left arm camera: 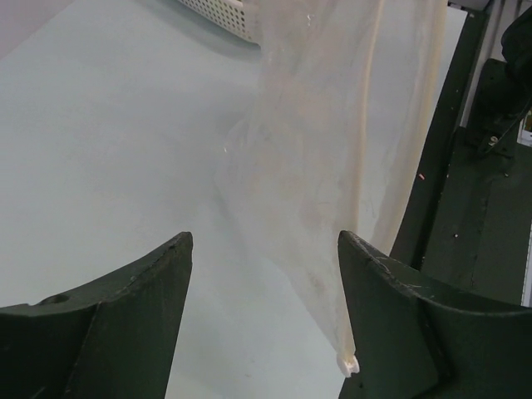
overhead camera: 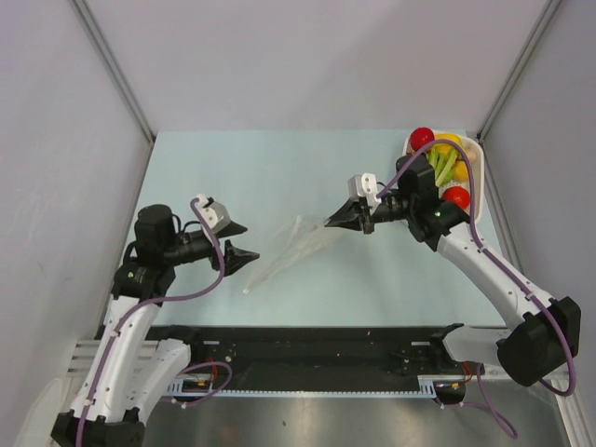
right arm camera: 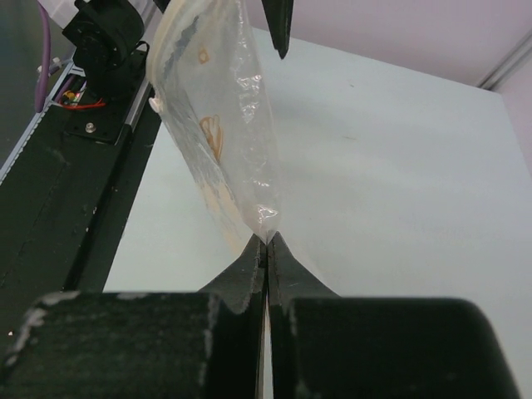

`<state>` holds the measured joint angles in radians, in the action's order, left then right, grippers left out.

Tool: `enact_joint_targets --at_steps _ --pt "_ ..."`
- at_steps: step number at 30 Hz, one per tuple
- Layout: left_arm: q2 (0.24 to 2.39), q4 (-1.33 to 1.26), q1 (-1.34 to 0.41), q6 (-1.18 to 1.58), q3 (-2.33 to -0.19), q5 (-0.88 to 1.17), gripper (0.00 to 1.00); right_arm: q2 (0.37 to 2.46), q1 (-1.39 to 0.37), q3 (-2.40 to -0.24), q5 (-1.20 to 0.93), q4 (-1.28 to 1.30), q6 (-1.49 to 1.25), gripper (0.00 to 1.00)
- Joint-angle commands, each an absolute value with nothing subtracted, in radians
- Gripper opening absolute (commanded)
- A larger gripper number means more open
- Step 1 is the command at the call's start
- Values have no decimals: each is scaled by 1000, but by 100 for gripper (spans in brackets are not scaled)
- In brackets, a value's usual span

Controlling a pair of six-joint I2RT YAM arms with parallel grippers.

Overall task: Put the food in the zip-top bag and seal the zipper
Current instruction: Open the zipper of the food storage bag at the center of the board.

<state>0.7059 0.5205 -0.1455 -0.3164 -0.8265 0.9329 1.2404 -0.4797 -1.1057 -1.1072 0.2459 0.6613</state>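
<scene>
The clear zip-top bag [overhead camera: 289, 244] hangs stretched between the grippers, its free corner near the left gripper. My right gripper [overhead camera: 329, 223] is shut on the bag's upper corner, and its wrist view shows the plastic [right arm camera: 220, 125] pinched at the fingertips [right arm camera: 266, 243]. My left gripper [overhead camera: 251, 240] is open. In its wrist view the gripper [left arm camera: 264, 249] has the bag [left arm camera: 316, 166] hanging between its fingers, close to the right finger. The zipper strip [left arm camera: 366, 150] runs down that edge. The food sits in the basket at the far right: red [overhead camera: 422, 138], yellow [overhead camera: 449, 142] and green [overhead camera: 445, 166] pieces.
The white perforated basket [overhead camera: 477, 158] stands at the far right corner, behind the right arm; its edge also shows in the left wrist view [left arm camera: 220, 10]. A black rail [overhead camera: 307, 340] runs along the table's near edge. Grey walls close in on both sides.
</scene>
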Motion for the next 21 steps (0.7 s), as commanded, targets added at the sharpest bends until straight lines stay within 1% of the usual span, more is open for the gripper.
enact_joint_targets --at_steps 1,11,15,21 --pt "726 492 -207 -373 -816 894 74 1238 -485 -1146 -1131 181 646 0" --pt "721 567 -235 -396 -847 882 67 1256 -482 -1154 -1132 176 644 0" --pt "713 664 -235 -416 -877 876 67 1253 -477 -1154 -1138 187 652 0" --pt "709 670 -235 -370 -930 910 67 1253 -485 -1155 -1138 195 652 0"
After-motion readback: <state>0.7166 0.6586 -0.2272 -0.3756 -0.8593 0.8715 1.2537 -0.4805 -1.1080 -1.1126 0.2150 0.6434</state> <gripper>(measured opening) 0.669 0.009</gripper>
